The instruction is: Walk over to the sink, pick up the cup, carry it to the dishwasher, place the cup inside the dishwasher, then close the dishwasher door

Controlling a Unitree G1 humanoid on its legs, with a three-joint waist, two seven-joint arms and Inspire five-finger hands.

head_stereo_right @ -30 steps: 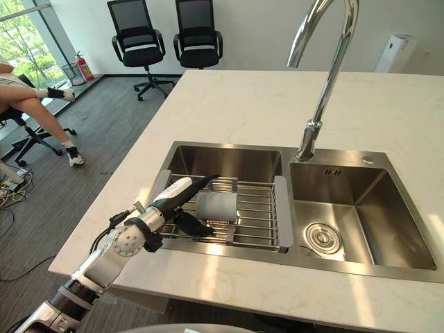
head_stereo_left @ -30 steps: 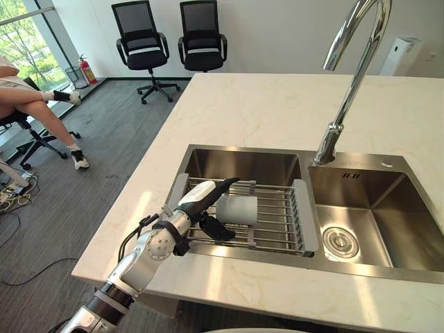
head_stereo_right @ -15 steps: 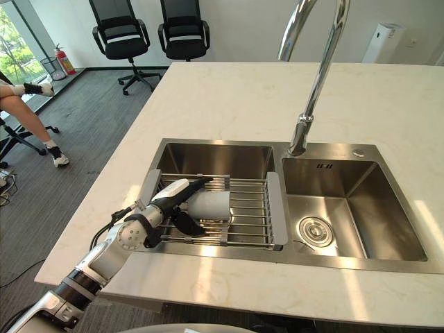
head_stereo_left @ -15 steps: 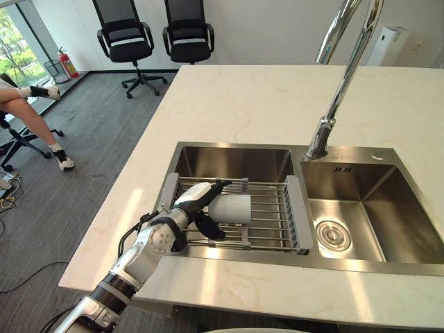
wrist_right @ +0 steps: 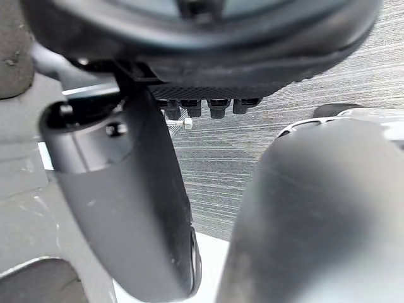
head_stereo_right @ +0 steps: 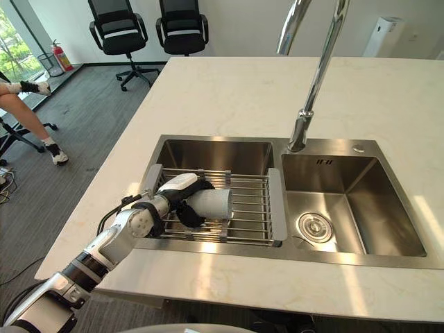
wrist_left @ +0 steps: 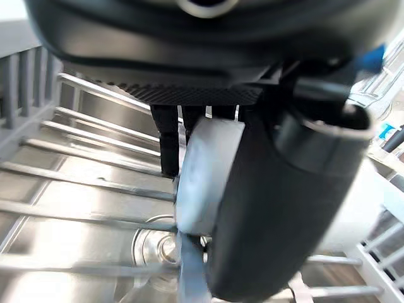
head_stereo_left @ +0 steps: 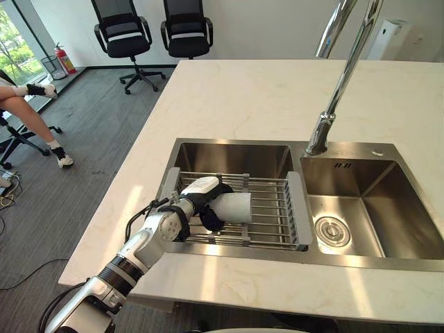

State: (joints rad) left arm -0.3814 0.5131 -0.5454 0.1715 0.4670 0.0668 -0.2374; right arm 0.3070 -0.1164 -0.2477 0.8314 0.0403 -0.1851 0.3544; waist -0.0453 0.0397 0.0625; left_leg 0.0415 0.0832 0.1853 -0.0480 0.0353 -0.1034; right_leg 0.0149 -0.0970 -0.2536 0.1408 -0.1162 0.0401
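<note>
Left hand (head_stereo_left: 195, 204): comes in from 8 o'clock, with its dark fingers and thumb curled round the near end of the cup.
Cup (head_stereo_left: 236, 207): a pale grey, smooth, handle-less cylinder lying on its side on the rack, its free end pointing to 3 o'clock. In the left wrist view its wall (wrist_left: 201, 170) sits close between thumb and fingers.
Handling: it is probably light and rigid. The smooth round wall could roll or slip in a loose hold, and a knock against steel may chip it if it is ceramic.
Where to hold: wrap round the middle of the barrel, with thumb and fingers on opposite sides, rather than at the very end.
Rack (head_stereo_left: 272, 216): a steel wire drying rack with grey end pieces, bridging the left basin. Its bars could snag fingertips on the lift.
Sink (head_stereo_left: 234, 143): a stainless steel double basin, with the drain basin at 3 o'clock of the cup.
Tap (head_stereo_left: 340, 76): a tall chrome gooseneck at 1 o'clock, well apart from the cup.
Bench (head_stereo_left: 243, 97): pale marble-look stone surrounding the sink.
Right hand (wrist_right: 145, 208): seen in its wrist view above grey floor, open and empty.
Room: two black office chairs (head_stereo_left: 118, 31) stand at 11 o'clock, and a seated person's legs (head_stereo_left: 28, 114) are at 9 o'clock.
</note>
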